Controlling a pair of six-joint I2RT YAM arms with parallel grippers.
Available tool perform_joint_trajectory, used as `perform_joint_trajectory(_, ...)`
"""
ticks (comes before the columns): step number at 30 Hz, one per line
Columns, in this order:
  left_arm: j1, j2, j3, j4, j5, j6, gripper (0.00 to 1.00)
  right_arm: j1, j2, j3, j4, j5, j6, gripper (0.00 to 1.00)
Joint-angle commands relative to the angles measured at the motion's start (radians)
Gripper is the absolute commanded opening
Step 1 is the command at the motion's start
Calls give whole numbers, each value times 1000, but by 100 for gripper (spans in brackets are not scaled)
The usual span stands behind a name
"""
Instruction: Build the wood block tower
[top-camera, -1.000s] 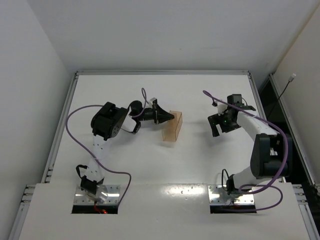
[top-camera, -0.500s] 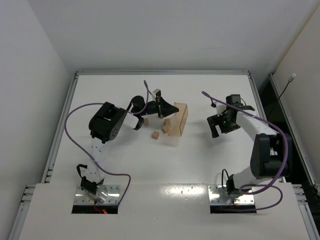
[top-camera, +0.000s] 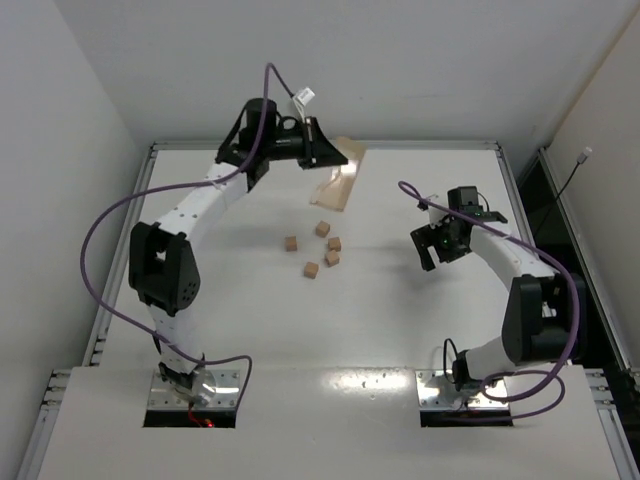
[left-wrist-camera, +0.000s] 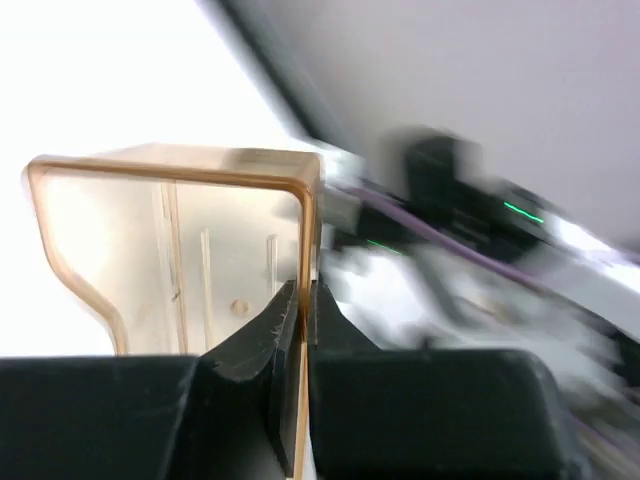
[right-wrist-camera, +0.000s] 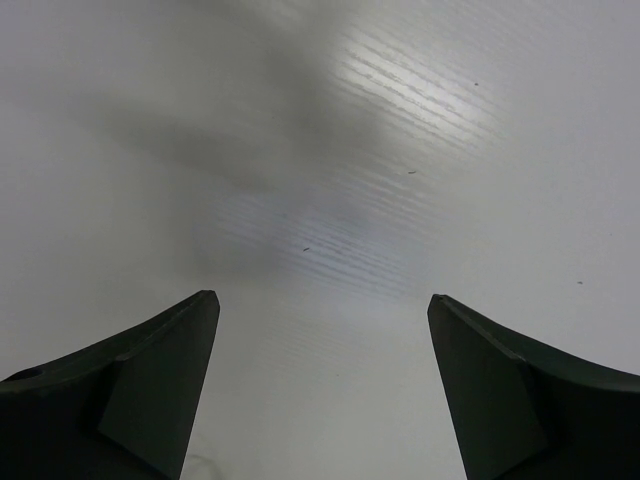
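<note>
We have emptied the box: the blocks (top-camera: 323, 229) lie loose near the middle of the table (top-camera: 400, 320), none stacked. Our left gripper (left-wrist-camera: 303, 292) clamps the box (top-camera: 336, 182) above the far edge. The right gripper (right-wrist-camera: 320, 300), jaws apart, should next, we think, reach one block.

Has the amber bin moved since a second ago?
Yes. Held in the left pincer, the bin has swung away from mid-table toward the far rail, leaving the blocks spilled behind on the table.
</note>
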Motion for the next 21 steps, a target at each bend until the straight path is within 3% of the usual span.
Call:
perform_joint_trajectory(1,11,-51,160,-847,-572,752,0,9,-44,20,52,-1,9,82)
perform_joint_trajectory(4,-9,-3,257,-960,-766,827,0,18,-55,20,71,-10,9,82)
perform_joint_trajectory(14,-79,31,181,-910,-1352,1034,0,27,-127,-9,91,-1,18,82)
perform_joint_trajectory(21,-141,89,26,-727,-1431,1133,0,18,-159,-28,100,9,27,82)
